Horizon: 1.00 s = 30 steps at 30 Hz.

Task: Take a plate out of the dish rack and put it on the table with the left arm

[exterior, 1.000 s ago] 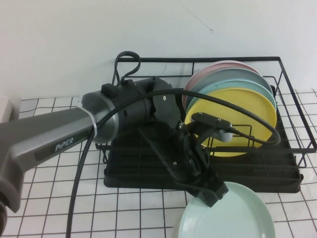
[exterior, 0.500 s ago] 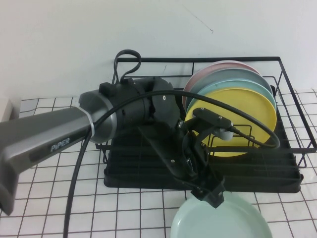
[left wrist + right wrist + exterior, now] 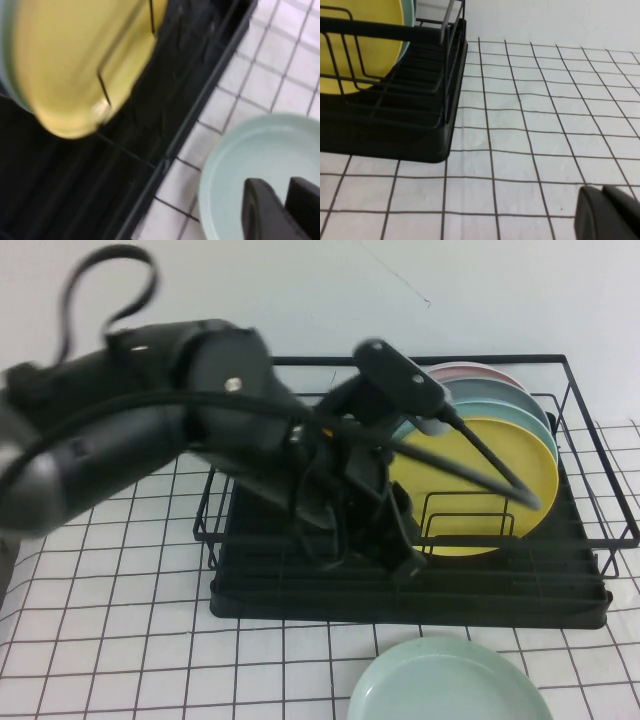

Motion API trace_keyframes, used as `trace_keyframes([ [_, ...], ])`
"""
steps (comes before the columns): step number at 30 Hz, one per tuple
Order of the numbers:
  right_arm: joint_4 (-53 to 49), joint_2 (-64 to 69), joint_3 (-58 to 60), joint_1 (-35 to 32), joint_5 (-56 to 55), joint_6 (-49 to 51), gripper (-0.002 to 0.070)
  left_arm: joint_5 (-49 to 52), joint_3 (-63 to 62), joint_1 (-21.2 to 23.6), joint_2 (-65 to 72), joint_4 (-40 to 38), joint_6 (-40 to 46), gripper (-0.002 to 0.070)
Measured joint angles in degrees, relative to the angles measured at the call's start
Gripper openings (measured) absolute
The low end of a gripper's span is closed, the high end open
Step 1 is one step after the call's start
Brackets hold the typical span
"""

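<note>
The pale mint-green plate (image 3: 450, 685) lies flat on the gridded table (image 3: 100, 640) just in front of the black dish rack (image 3: 560, 590). My left gripper (image 3: 405, 562) hangs over the rack's front edge, above and behind the plate, holding nothing. In the left wrist view the plate (image 3: 260, 150) lies below the gripper (image 3: 277, 182), whose fingers stand slightly apart. My right gripper (image 3: 605, 192) is shut and empty, low over the table (image 3: 545, 125) beside the rack (image 3: 420, 135); it is out of the high view.
A yellow plate (image 3: 490, 470) stands upright at the front of the rack, with teal, grey-green and pink plates behind it. The left arm's black cable loops across the rack. A white wall runs behind the table.
My left gripper has let go of the mint plate, which now lies on the table. The left arm has swung up and back over the rack.
</note>
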Motion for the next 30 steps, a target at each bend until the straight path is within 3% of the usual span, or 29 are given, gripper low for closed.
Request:
trace_keyframes([
  [3,0.0,0.0,0.0,0.0,0.0,0.0,-0.0001,-7.0,5.9,0.0,-7.1,0.0,0.5,0.0046],
  [6,0.0,0.0,0.0,0.0,0.0,0.0,-0.0001,-14.5,13.6,0.0,-14.0,-0.1,0.5,0.0013],
  [17,0.0,0.0,0.0,0.0,0.0,0.0,-0.0001,-27.6,35.9,0.0,-37.7,-1.0,0.5,0.0001],
  [30,0.0,0.0,0.0,0.0,0.0,0.0,-0.0001,-28.7,42.7,0.0,-39.5,1.0,1.0,-0.0001],
])
